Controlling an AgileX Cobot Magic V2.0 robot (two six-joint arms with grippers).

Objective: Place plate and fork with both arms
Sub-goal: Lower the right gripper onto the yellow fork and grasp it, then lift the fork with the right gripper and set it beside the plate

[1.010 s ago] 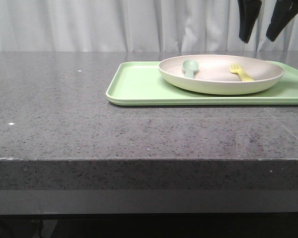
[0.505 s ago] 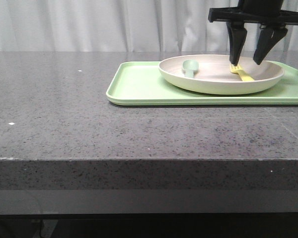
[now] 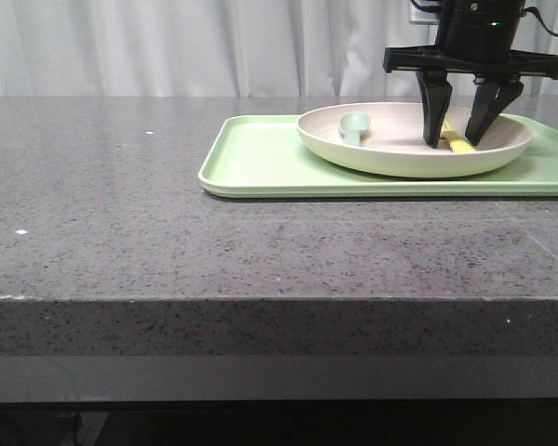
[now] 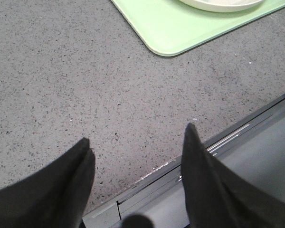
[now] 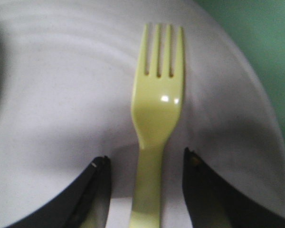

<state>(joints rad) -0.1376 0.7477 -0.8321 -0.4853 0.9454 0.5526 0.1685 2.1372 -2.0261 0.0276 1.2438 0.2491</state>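
- The right gripper (image 3: 460, 141) is down inside the plate (image 3: 391, 153), fingers spread apart, one on each side of the fork (image 5: 156, 118). It's got nothing in its grip yet.
- The plate sits on the green tray (image 3: 260, 163), toward the right end of the counter (image 3: 121, 223). A teal spoon (image 3: 354, 124) lies in the plate too, over on its left side, well clear of the fingers.
- The key bit: in the right wrist view the fork's handle runs straight between the two fingers, tines pointing away from the wrist. So the long axis sits across the closing direction, which looks like what a pinch on the handle needs.
- The handle looks roughly centred in the gap, not touching either finger.
- The left gripper (image 4: 137, 156) hangs open over bare counter near the front edge, holding nothing, with the tray corner well off from it.
- The right arm is clearly the nearer one for the fork; the plate probably falls to the left.
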